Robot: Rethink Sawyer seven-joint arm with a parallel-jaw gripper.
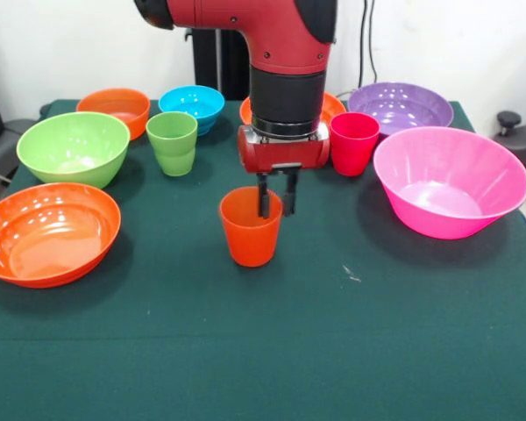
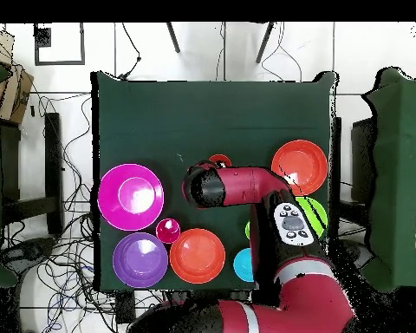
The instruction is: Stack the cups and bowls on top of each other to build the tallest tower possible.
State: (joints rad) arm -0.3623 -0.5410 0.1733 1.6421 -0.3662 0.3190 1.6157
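Pick step: gripper (image 1: pixel 276 203) fingers straddle the orange cup's (image 1: pixel 250 230) right rim mid-table, not yet pinching. Next you'd close, then lift w/o tipping.

Dark green worktop (image 2: pixel 211 108) mid-frame. Glossy pink plastic bowl (image 2: pixel 130 197) left, purple bowl (image 2: pixel 140 259) below it, small magenta cup (image 2: pixel 168 231) between, wide orange bowl (image 2: pixel 197 255) lower centre. Red arm (image 2: pixel 237 186) covers centre.
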